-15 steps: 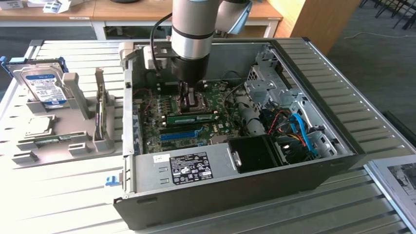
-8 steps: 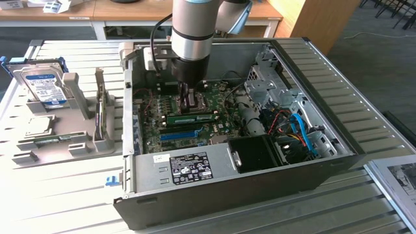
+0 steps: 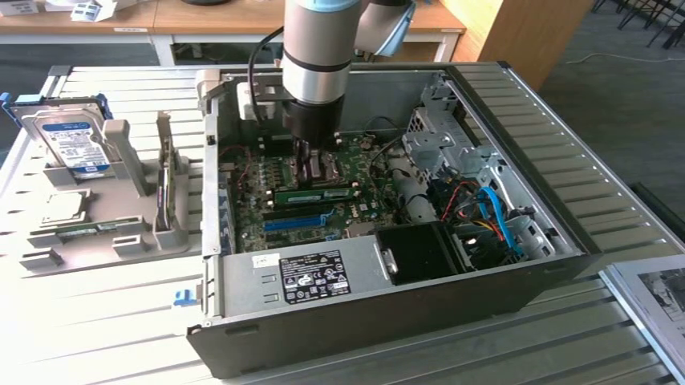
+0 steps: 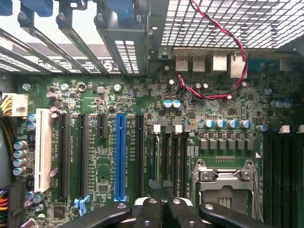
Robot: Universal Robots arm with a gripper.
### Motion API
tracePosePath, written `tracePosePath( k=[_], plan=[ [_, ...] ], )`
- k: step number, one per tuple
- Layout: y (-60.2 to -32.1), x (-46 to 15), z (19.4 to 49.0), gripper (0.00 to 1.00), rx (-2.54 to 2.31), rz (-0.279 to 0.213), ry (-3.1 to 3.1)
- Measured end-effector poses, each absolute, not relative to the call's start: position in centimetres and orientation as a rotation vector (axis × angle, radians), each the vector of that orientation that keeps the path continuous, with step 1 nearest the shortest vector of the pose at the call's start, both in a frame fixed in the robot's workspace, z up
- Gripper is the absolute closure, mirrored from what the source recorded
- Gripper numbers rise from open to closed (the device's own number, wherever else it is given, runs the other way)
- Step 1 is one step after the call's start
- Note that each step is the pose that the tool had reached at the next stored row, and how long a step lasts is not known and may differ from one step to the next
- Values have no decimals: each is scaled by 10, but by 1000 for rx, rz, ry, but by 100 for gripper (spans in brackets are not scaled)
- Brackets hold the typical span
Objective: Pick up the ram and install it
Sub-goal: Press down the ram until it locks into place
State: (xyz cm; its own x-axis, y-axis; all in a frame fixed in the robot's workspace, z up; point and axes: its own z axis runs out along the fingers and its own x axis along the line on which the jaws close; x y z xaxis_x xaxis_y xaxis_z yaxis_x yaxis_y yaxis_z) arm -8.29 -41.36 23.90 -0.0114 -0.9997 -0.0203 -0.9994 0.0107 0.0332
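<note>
In the exterior view, the arm reaches down into the open computer case [image 3: 514,265] on the slatted bench [image 3: 107,321]; the end effector [image 3: 310,175] hangs low over the motherboard [image 3: 321,216], its dark fingers drawn together with nothing seen between them; the ram [image 3: 317,194], a green stick with dark chips, lies along the board just beneath and in front of the fingertips, and whether they touch it I cannot tell; the blue slot [image 3: 294,222] runs a little beyond the ram, nearer the power supply [image 3: 310,277]; well away from the end effector, toward the exterior view's left, a grey holder [image 3: 107,233] carries a hard drive [image 3: 73,144] standing upright.

In the wrist view, the end effector [image 4: 164,209] shows as black linkages folded together at the frame's edge, narrow and holding nothing visible; the motherboard [image 4: 223,123] spreads ahead of it; the blue slot [image 4: 120,156] stands among black slots, and the processor socket [image 4: 223,183] sits close to the fingers' other side; red wires [image 4: 237,57] loop farther off by the rear ports.
</note>
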Motion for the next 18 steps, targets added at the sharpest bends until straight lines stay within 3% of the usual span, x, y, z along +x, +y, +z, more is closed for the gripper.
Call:
tracePosePath(
  k=[18],
  plan=[
    [-414,-83,231,90,2203,-60,-2227]
  ],
)
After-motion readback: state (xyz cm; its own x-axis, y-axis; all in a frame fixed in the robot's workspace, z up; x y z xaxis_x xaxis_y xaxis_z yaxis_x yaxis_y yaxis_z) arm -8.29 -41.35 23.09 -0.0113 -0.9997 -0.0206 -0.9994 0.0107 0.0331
